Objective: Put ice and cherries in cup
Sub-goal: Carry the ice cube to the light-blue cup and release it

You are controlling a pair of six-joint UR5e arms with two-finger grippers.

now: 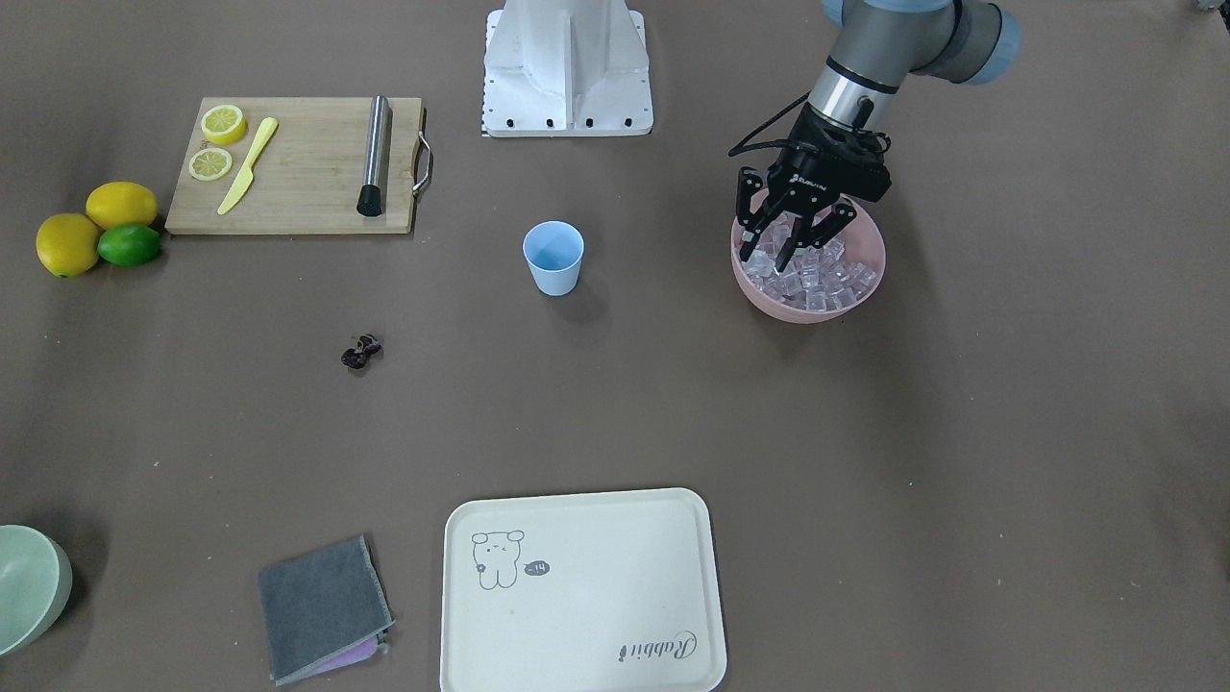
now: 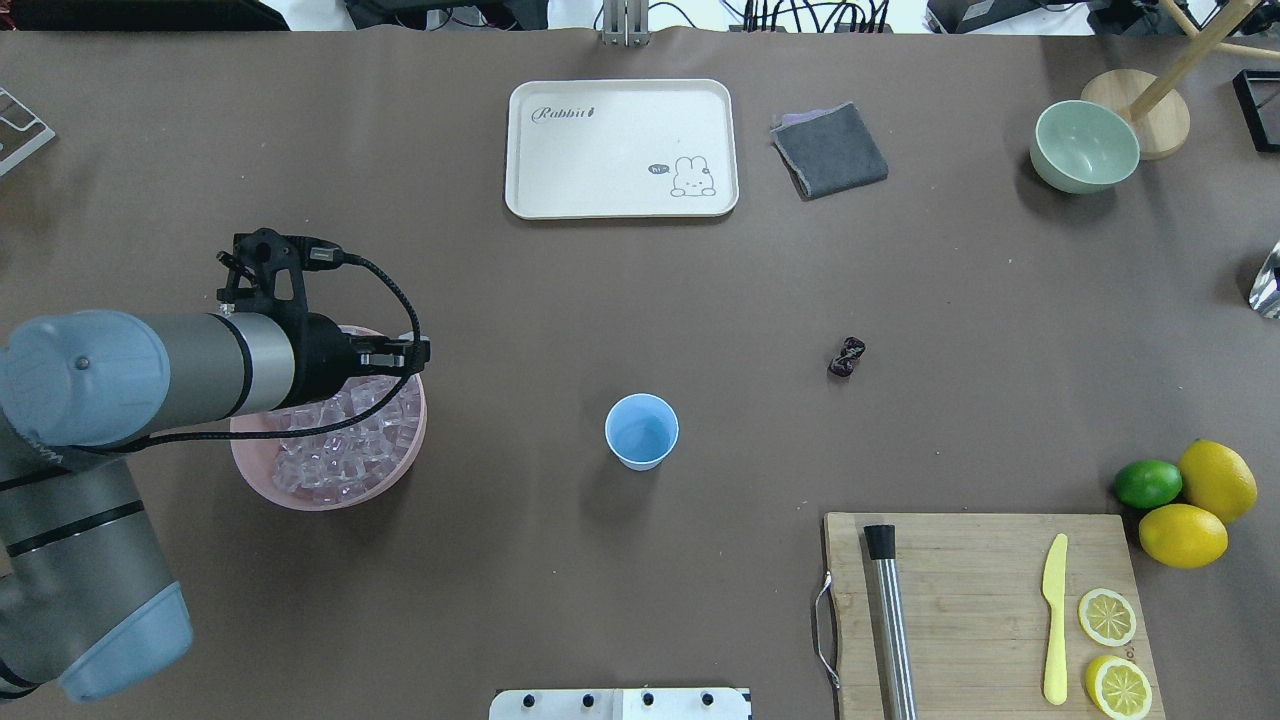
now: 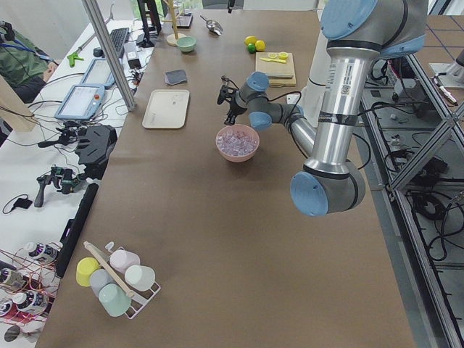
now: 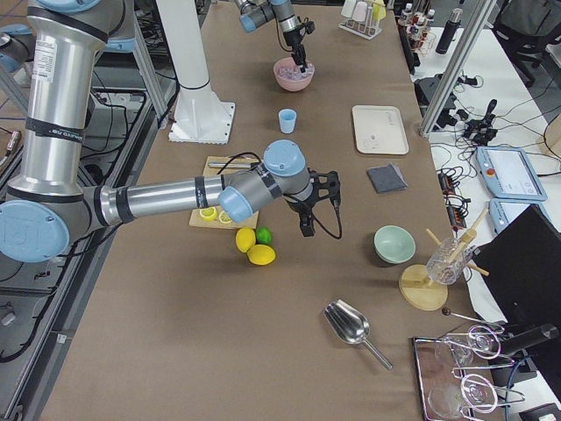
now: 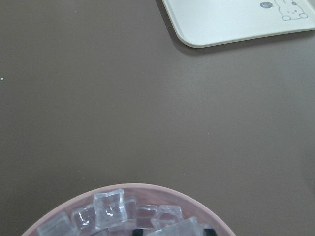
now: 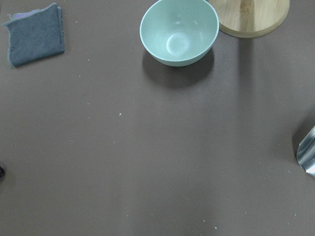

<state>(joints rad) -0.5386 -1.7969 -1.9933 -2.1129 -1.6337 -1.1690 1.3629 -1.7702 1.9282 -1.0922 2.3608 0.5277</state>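
The light blue cup (image 1: 553, 258) stands upright mid-table, also in the overhead view (image 2: 641, 431), and looks empty. The ice (image 1: 817, 281) fills a pink bowl (image 1: 805, 313) to the robot's left of the cup. My left gripper (image 1: 788, 245) is closed on an ice cube, its fingertips lowered among the cubes at the bowl's robot-side; the left wrist view shows cubes (image 5: 110, 209) just ahead of the fingertips. The dark cherries (image 1: 361, 353) lie on the table to the robot's right of the cup (image 2: 846, 357). My right gripper (image 4: 307, 226) hovers near the lemons; it is open.
A wooden cutting board (image 2: 980, 600) holds a steel muddler (image 2: 888, 620), a yellow knife (image 2: 1055, 620) and lemon slices. Two lemons (image 2: 1200, 505) and a lime (image 2: 1148, 483) lie beside it. A cream tray (image 2: 620, 145), grey cloth (image 2: 830, 150) and pale green bowl (image 2: 1084, 146) sit along the far side.
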